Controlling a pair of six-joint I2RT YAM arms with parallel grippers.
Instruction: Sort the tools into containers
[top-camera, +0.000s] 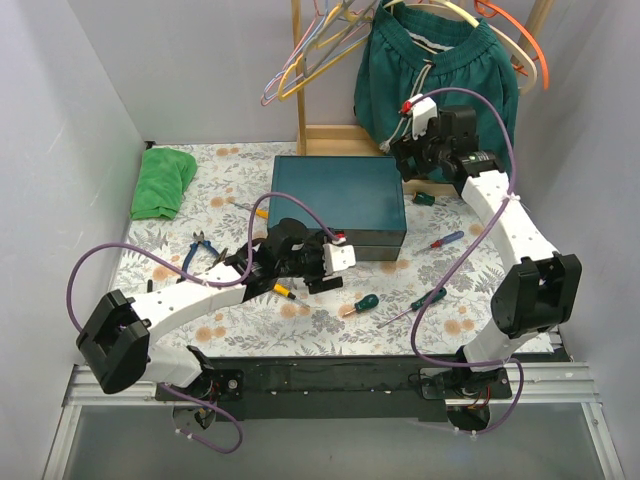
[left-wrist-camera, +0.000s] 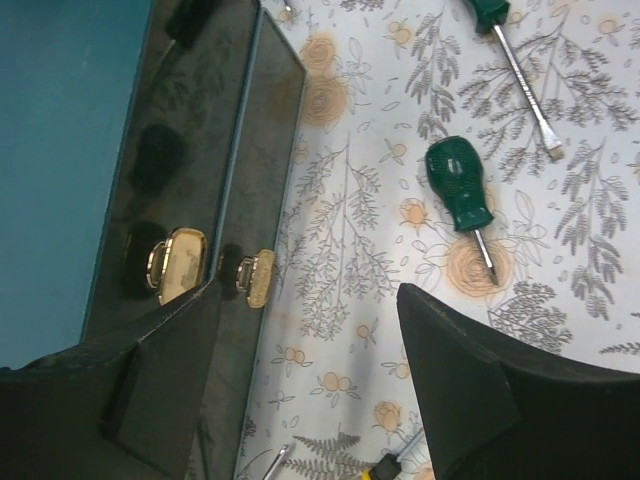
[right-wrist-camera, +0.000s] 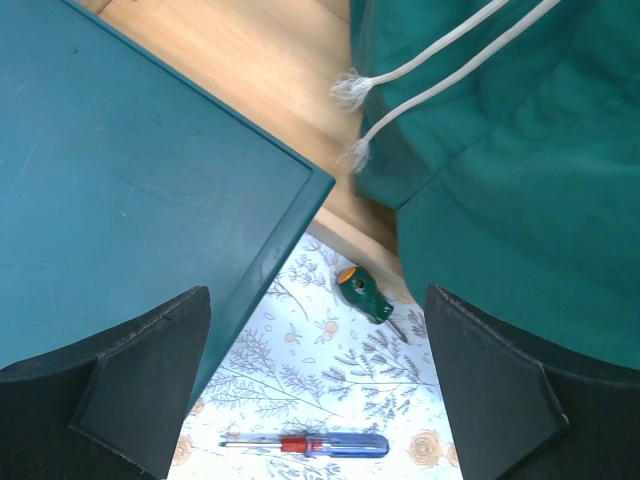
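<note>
The dark teal box (top-camera: 340, 192) stands mid-table with its two drawers shut; their brass pulls (left-wrist-camera: 176, 263) show in the left wrist view. My left gripper (top-camera: 322, 272) is open and empty just in front of the drawer fronts (left-wrist-camera: 310, 385). My right gripper (top-camera: 405, 160) is open and empty above the box's back right corner (right-wrist-camera: 315, 385). On the cloth lie a stubby green screwdriver (top-camera: 362, 303) (left-wrist-camera: 460, 188), a long green screwdriver (top-camera: 426, 297) (left-wrist-camera: 512, 55), a blue-red screwdriver (top-camera: 447, 240) (right-wrist-camera: 322, 445), another stubby green one (top-camera: 423, 198) (right-wrist-camera: 363, 295), a yellow-black screwdriver (top-camera: 285, 292), a yellow one (top-camera: 256, 210) and pliers (top-camera: 206, 250).
A folded green cloth (top-camera: 163, 180) lies at the back left. A wooden rack (top-camera: 335, 135) with coloured hangers (top-camera: 320, 45) and a dark green drawstring garment (top-camera: 440, 70) stands behind the box. White walls close in both sides.
</note>
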